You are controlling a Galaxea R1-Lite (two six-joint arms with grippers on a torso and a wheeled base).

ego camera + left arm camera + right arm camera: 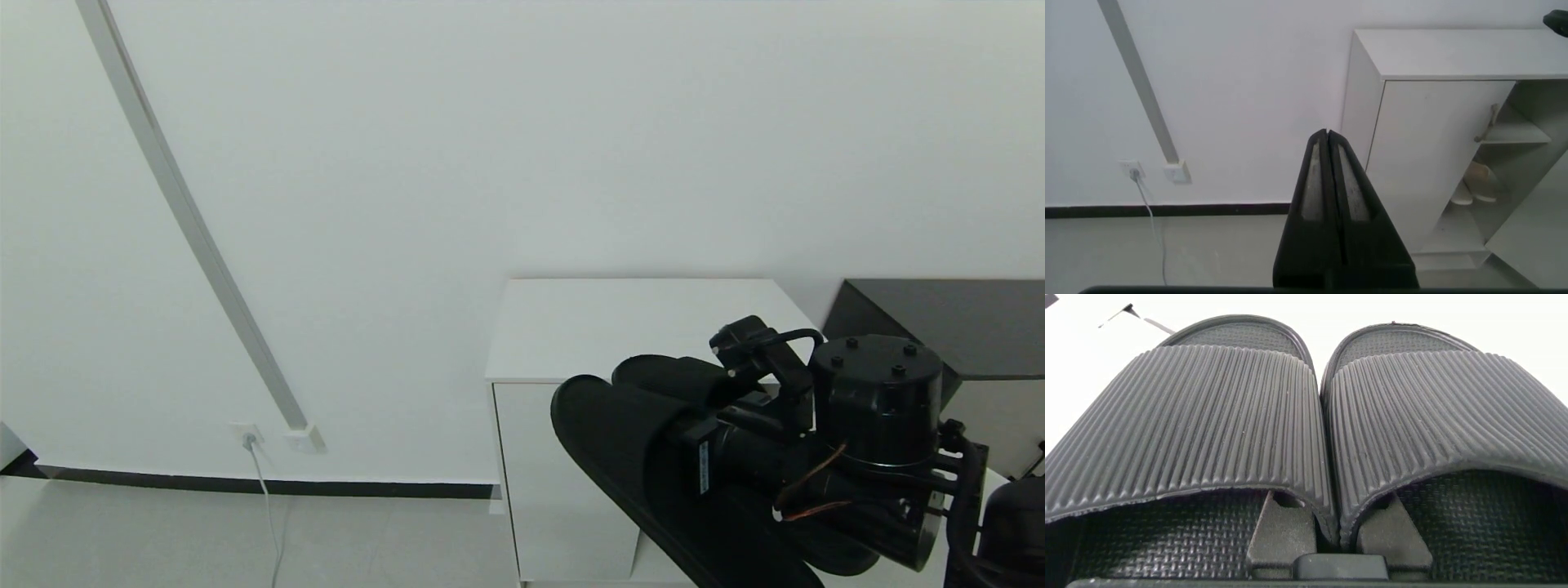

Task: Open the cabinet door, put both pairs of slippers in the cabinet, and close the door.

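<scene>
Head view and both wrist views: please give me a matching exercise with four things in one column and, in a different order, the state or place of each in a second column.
Things
1. black slippers
2. left gripper
3. cabinet
4. wall socket

States or places
A. white, with its inner shelves exposed
B. fingers pressed together, holding nothing
C. low on the wall, with a cable plugged in
D. held side by side by the right gripper

Pairs: 1-D, 2-B, 3-A, 4-C
</scene>
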